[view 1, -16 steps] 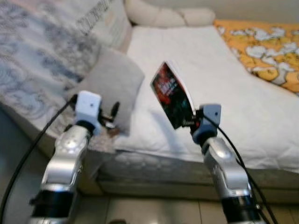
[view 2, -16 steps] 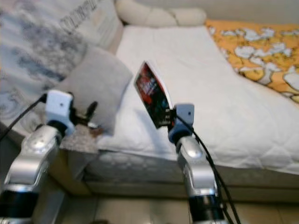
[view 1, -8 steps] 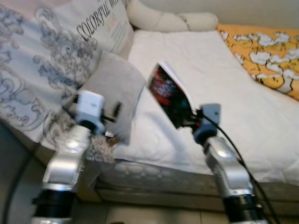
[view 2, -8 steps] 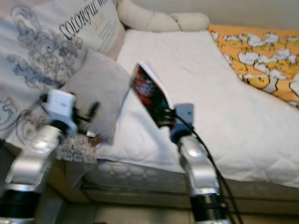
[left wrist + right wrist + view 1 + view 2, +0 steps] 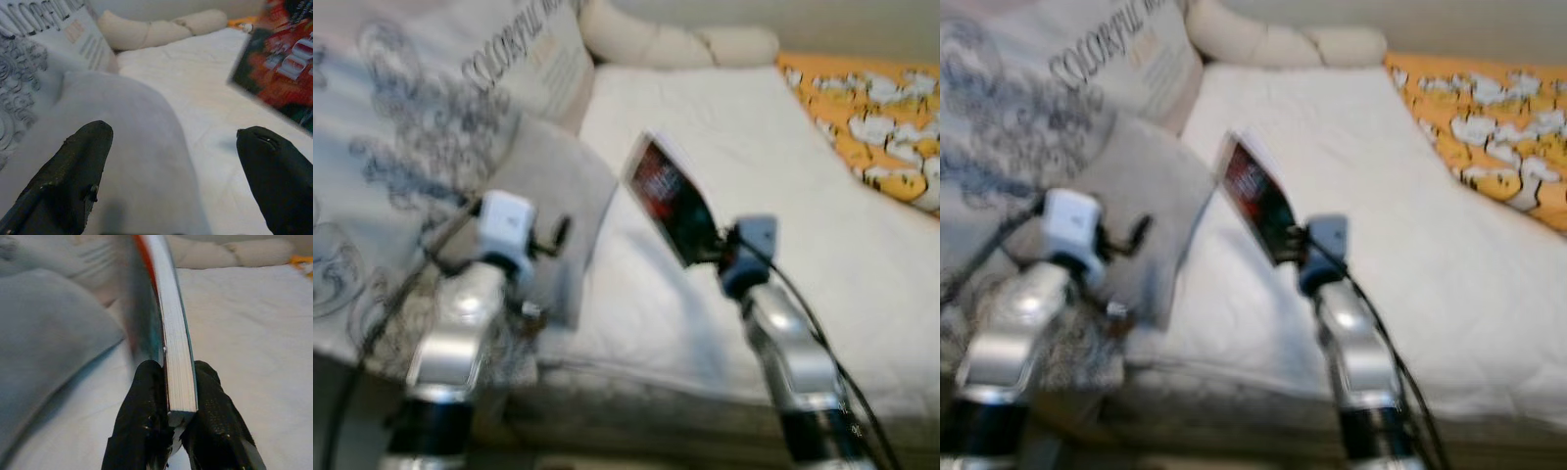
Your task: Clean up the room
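I have the right gripper [image 5: 171,418] clamped on the lower edge of a book [image 5: 672,199], one black finger pressed against each cover, so the white page block runs straight up between them in the right wrist view. In the head views the book stands tilted in the air above the white mattress [image 5: 862,264], its dark red and black cover facing left toward the other arm and its top leaning to the far left. It touches nothing but the fingers that hold it.

My left gripper [image 5: 176,181] is raised to the left of the book with its two fingers spread wide apart and nothing between them. It hovers over a plain grey cushion [image 5: 553,196] that lies at the left edge of the bed. In the left wrist view I see the cushion's rounded top just beyond the fingertips, and the book's cover at the far right.

Behind the grey cushion, along the left side, leans a large pale pillow [image 5: 421,127] printed with grey scrolls and lettering. At the far end of the bed lies a cream bolster [image 5: 675,44]. An orange blanket [image 5: 881,127] with white cartoon figures covers the far right of the mattress. The head views are somewhat blurred.
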Robot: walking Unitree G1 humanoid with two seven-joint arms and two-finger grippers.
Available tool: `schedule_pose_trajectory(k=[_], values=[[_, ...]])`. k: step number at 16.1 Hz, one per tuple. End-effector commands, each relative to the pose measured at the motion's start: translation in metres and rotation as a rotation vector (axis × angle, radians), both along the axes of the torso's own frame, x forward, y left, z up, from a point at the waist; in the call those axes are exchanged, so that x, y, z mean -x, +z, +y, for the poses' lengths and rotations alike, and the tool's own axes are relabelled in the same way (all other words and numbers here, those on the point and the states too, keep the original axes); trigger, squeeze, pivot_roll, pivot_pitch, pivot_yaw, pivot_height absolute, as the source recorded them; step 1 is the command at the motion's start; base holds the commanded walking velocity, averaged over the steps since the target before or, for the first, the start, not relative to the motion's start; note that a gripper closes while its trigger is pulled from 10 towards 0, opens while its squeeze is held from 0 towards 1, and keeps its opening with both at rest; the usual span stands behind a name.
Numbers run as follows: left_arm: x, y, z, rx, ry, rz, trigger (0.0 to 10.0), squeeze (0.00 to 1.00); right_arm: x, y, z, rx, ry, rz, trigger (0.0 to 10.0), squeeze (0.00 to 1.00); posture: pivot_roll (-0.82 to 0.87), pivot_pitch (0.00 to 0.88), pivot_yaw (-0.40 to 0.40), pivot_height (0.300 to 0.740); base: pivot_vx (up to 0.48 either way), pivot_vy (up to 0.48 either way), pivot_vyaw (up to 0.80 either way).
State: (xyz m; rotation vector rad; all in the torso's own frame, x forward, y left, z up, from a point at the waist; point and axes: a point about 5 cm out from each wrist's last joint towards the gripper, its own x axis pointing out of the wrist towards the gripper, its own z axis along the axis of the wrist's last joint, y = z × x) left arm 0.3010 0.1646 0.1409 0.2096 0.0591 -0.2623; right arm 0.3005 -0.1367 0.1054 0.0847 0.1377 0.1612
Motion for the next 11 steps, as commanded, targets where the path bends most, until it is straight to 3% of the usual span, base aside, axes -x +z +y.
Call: schedule_pose_trajectory(k=[1, 3, 6, 9, 11], values=[[0.000, 0.006, 0.009, -0.012, 0.020, -0.017, 10.0, 0.00, -0.005, 0.020, 0.002, -0.021, -0.004, -0.083, 10.0, 0.00, 0.12, 0.000, -0.007, 0.740, 0.398, 0.000, 0.00], [0.004, 0.007, 0.006, -0.001, -0.001, -0.021, 10.0, 0.00, -0.004, 0.022, -0.001, -0.050, -0.016, -0.083, 10.0, 0.00, 0.12, 0.000, -0.007, 0.740, 0.394, 0.000, 0.00], [0.011, -0.002, -0.003, -0.010, -0.090, 0.007, 10.0, 0.00, -0.005, 0.015, -0.002, -0.081, -0.031, -0.041, 10.0, 0.00, 0.11, 0.000, 0.003, 0.740, 0.000, 0.000, 0.00], [0.013, -0.005, -0.009, -0.060, -0.227, 0.049, 10.0, 0.00, -0.023, 0.009, 0.009, -0.079, -0.008, 0.010, 10.0, 0.00, 0.12, 0.000, 0.009, 0.740, 0.000, 0.000, 0.00], [0.016, -0.007, -0.012, -0.100, -0.317, 0.077, 10.0, 0.00, -0.036, 0.009, 0.015, -0.148, -0.021, 0.033, 10.0, 0.00, 0.13, 0.000, 0.007, 0.740, 0.000, 0.000, 0.00]])
